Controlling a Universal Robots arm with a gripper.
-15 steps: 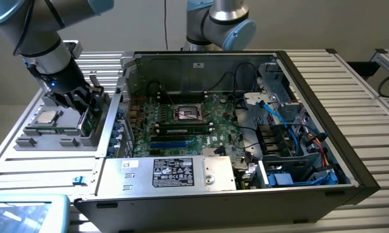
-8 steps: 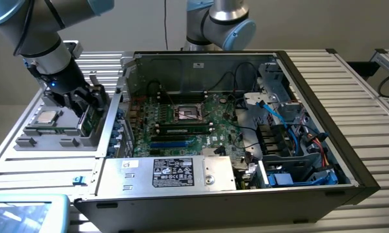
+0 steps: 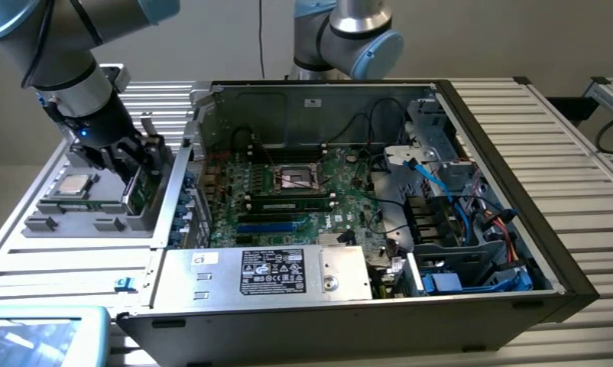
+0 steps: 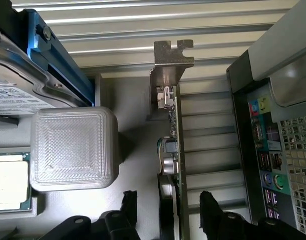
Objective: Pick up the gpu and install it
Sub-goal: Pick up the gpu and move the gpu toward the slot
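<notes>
While the arm [image 3: 77, 84] points down, hand [image 4: 169, 212] open, fingers [image 4: 128, 205] straddling the upright gpu [image 4: 174, 125], not gripping.

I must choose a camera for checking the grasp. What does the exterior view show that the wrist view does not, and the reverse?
Exterior view adds: the green motherboard inside the open black computer case. Wrist view adds: round purple and green sockets on that case's back. Both: the thin green gpu card with silver bracket, straddled by the open black pincer.

gpu [image 4: 173, 150] end between fingers [image 4: 128, 206] cut off by frame edge; power supply label [image 3: 270, 271] print too small.
</notes>
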